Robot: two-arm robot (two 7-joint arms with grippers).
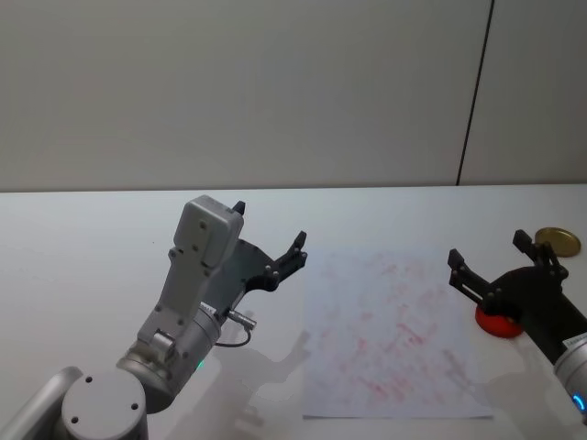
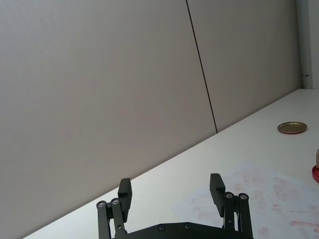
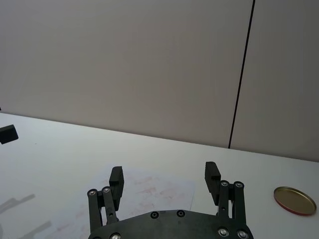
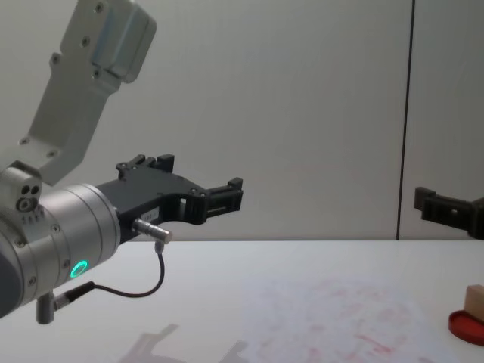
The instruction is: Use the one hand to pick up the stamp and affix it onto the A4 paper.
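Head view: both arms hover above the table, nothing held. Left gripper (image 1: pixel 271 240) sits wide open, left of the paper (image 1: pixel 390 335). Right gripper (image 1: pixel 486 257) is spread just as wide, above the paper's right edge and over the red ink pad (image 1: pixel 496 324). Chest view puts the stamp (image 4: pixel 474 299) upright on that pad, just off the sheet's right side. Brass lid (image 1: pixel 558 240) lies farther back. Step looks like pre-grasp; the pick is not yet made. Next: right gripper is nearest, so drop onto the stamp, straddle it, close, lift, then press on the paper.
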